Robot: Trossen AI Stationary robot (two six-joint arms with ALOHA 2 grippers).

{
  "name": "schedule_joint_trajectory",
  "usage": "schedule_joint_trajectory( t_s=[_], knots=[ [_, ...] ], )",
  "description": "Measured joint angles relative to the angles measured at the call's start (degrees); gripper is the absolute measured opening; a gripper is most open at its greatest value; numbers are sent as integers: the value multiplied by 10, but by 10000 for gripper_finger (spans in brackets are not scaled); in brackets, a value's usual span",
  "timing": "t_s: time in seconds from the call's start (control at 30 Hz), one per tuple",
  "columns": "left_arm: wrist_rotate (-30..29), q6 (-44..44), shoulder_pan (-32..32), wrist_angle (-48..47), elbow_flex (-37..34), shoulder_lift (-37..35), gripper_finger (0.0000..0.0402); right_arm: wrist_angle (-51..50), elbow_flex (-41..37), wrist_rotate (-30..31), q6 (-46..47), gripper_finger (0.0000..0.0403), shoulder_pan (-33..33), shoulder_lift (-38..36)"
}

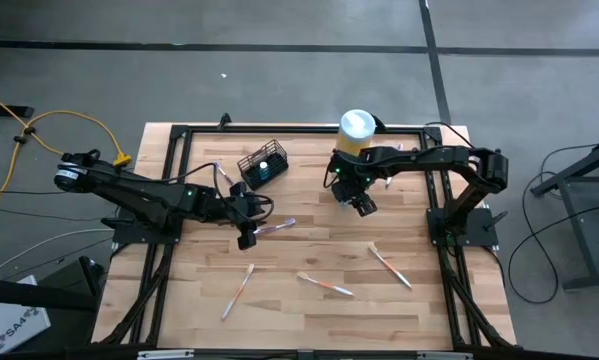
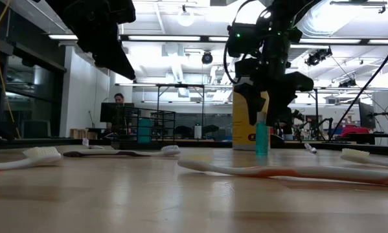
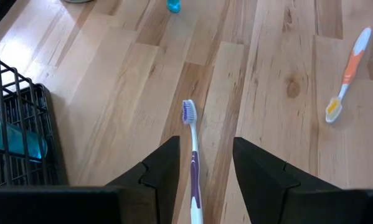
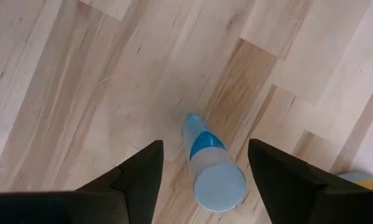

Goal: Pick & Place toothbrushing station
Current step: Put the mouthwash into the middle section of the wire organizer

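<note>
The black wire-mesh holder [image 1: 263, 163] stands on its base at the table's far middle, with a teal thing inside; it also shows in the left wrist view [image 3: 15, 146]. My left gripper [image 3: 205, 146] is open and high over the table. Its fingers are well above a purple toothbrush [image 3: 194, 168] that lies flat, and they do not touch it. My right gripper [image 4: 205, 149] is open just above a small blue tube [image 4: 208, 165]. The tube stands upright on the table [image 2: 262, 139] between the fingers, with gaps on both sides.
A yellow canister with a white lid [image 1: 356, 130] stands at the far edge behind my right gripper. Three orange-and-white toothbrushes [image 1: 237, 290] [image 1: 326, 286] [image 1: 390, 266] lie on the near half of the table. A black frame [image 1: 179, 135] runs around the tabletop.
</note>
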Motion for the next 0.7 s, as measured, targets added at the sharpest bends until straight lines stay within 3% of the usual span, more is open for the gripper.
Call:
schedule_joint_trajectory(
  t_s=[0.7],
  knots=[
    [0,0,0,2,0,0,142,-2,1,20,-5,226,0,23]
  ],
)
